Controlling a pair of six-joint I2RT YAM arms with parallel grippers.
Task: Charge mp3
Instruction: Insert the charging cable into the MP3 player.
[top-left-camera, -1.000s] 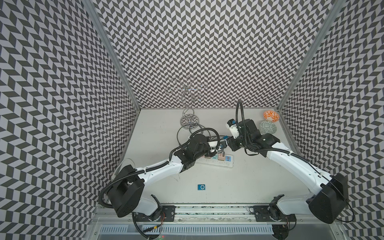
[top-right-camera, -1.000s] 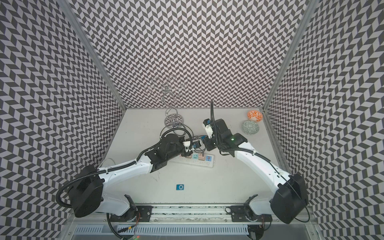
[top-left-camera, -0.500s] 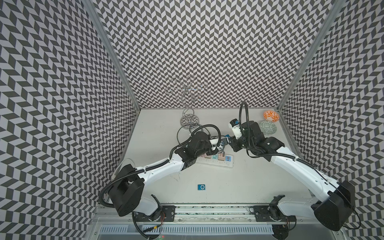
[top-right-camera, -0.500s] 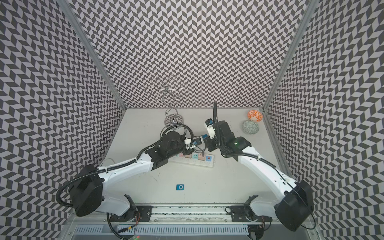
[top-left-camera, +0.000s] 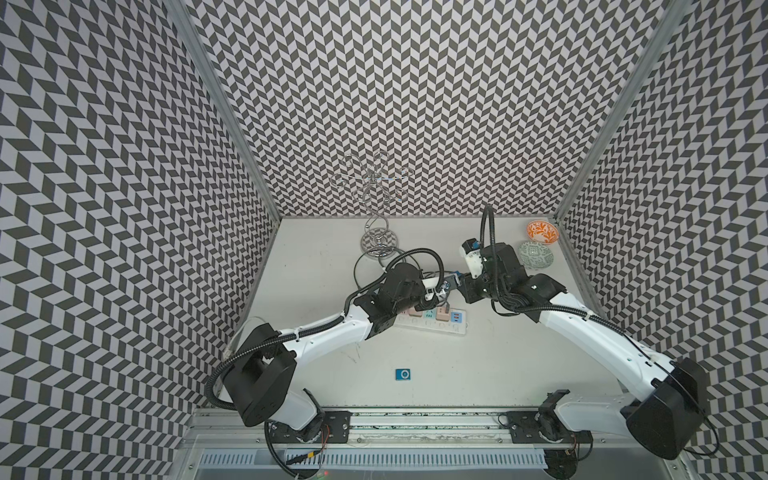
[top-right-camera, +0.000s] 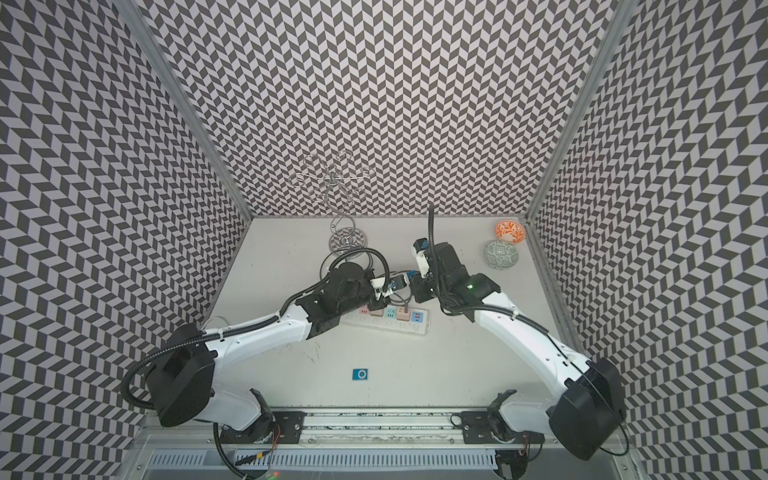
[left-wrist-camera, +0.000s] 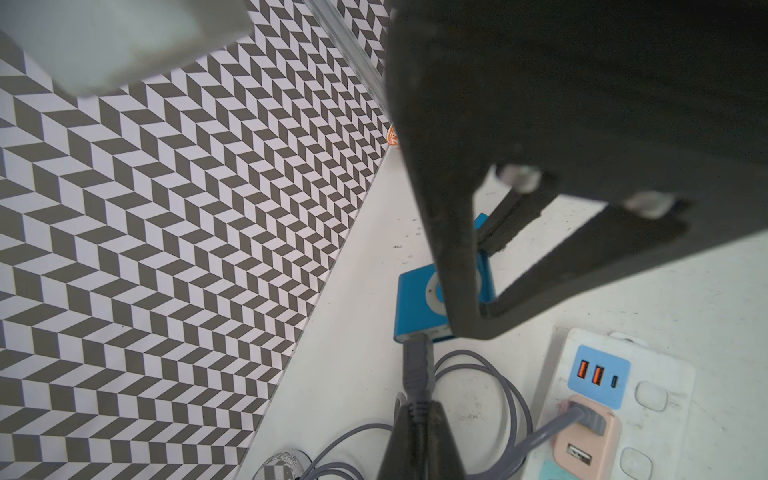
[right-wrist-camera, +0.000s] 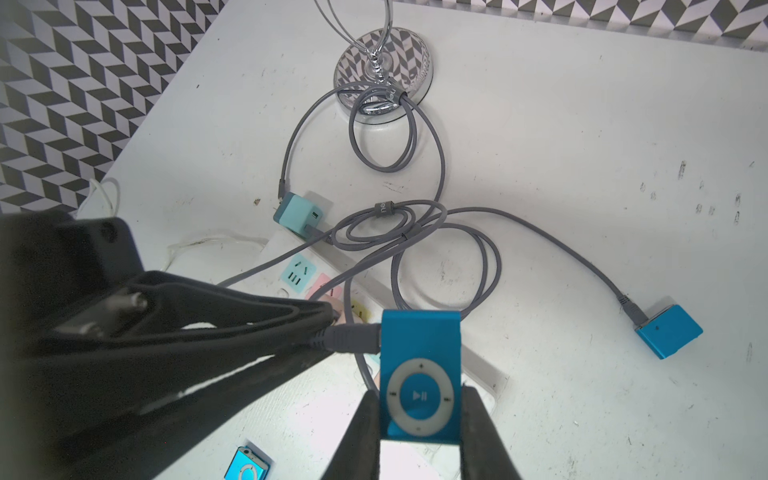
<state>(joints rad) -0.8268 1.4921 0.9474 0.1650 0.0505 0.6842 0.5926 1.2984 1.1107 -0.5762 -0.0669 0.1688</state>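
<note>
A blue mp3 (right-wrist-camera: 419, 345) with a white control ring hangs above the power strip, and my right gripper (right-wrist-camera: 419, 399) is shut on its two sides. My left gripper (left-wrist-camera: 417, 409) is shut on the grey cable plug (left-wrist-camera: 417, 361). The plug's (right-wrist-camera: 349, 337) tip butts against the mp3's (left-wrist-camera: 415, 303) edge; how deep it sits I cannot tell. In both top views the two grippers meet tip to tip over the strip, with the mp3 (top-left-camera: 450, 285) (top-right-camera: 397, 284) between the left gripper (top-left-camera: 435, 291) and the right gripper (top-left-camera: 460, 286).
The white power strip (top-left-camera: 432, 326) (top-right-camera: 399, 324) carries a pink adapter (left-wrist-camera: 582, 440) and a teal charger (right-wrist-camera: 297, 214), with grey cable loops around them. Another blue player (top-left-camera: 403, 374) lies near the front, and one (right-wrist-camera: 669, 331) lies cabled. A wire stand (top-left-camera: 378, 245) and two bowls (top-left-camera: 536, 254) stand at the back.
My right arm has swung its elbow slightly outward, but its gripper has barely moved. Both grips are unchanged.
</note>
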